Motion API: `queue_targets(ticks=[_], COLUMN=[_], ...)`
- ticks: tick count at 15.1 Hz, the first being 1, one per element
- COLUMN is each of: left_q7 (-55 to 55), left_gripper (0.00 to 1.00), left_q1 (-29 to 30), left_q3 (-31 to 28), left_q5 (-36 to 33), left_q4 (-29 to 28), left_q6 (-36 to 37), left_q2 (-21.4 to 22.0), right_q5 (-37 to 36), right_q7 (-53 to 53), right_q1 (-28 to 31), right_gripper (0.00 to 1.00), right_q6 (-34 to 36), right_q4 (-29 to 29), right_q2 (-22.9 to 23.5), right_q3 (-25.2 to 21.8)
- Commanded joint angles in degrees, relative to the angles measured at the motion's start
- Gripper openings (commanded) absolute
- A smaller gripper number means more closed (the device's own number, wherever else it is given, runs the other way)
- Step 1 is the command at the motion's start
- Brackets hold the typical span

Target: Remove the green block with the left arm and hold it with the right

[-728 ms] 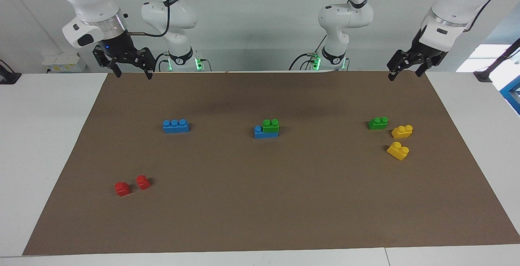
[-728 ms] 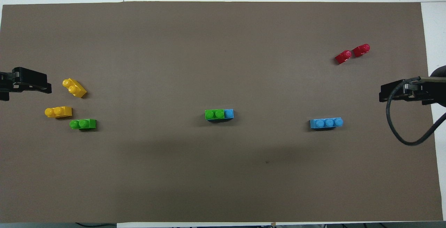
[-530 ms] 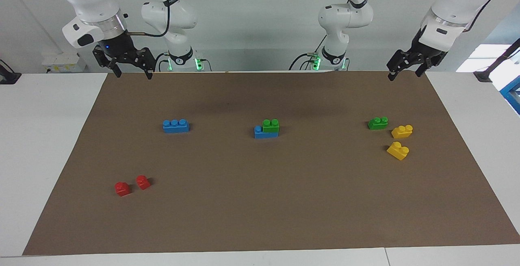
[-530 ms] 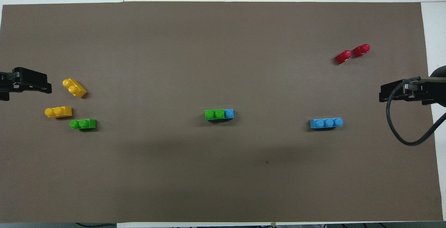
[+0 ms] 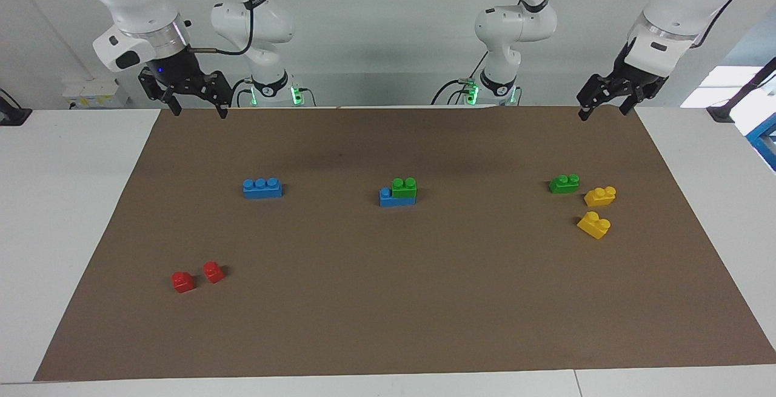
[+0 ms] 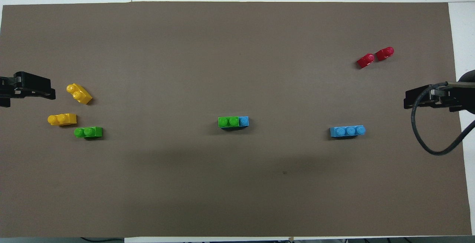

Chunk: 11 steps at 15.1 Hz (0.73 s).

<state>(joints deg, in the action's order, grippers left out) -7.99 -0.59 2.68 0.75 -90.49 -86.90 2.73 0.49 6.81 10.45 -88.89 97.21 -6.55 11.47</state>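
A green block (image 5: 404,186) with two studs sits on top of a blue brick (image 5: 388,198) in the middle of the brown mat; in the overhead view the green block (image 6: 228,121) covers most of that blue brick (image 6: 243,121). My left gripper (image 5: 603,111) hangs open and empty over the middle of the mat's side at the left arm's end, and shows at the overhead view's edge (image 6: 44,90). My right gripper (image 5: 199,111) hangs open and empty over the middle of the mat's side at the right arm's end (image 6: 415,100). Both are well apart from the stack.
A loose green brick (image 5: 564,183) and two yellow bricks (image 5: 599,196) (image 5: 594,225) lie toward the left arm's end. A lone three-stud blue brick (image 5: 262,188) and two small red bricks (image 5: 182,281) (image 5: 213,271) lie toward the right arm's end. White table (image 5: 73,203) surrounds the brown mat (image 5: 388,300).
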Motion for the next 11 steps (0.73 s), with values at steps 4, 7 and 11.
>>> queue_targets(ticks=[4,7,11], left_q7=[0.16,-0.19,-4.29], left_gripper=[1.0,1.0,1.0], left_q1=[-1.0,-1.08,-1.08], left_q3=[-0.74,-0.74,-0.48], left_q5=[0.13,0.13,0.21], left_q4=[0.14,-0.3,-0.65], left_q6=[-0.37,-0.37,-0.11], left_q2=[-0.1,0.08,0.17], right_q5=[0.04,0.04,0.04], right_q7=[-0.92,-0.92,-0.92], right_q1=[1.15,1.24,1.15], right_gripper=[1.0,1.0,1.0], right_q6=[0.38,0.38,0.38], right_q4=[1.14,1.14,1.14], right_q2=[-1.27,-1.27,-1.27], right_q3=[0.57,0.57,0.57])
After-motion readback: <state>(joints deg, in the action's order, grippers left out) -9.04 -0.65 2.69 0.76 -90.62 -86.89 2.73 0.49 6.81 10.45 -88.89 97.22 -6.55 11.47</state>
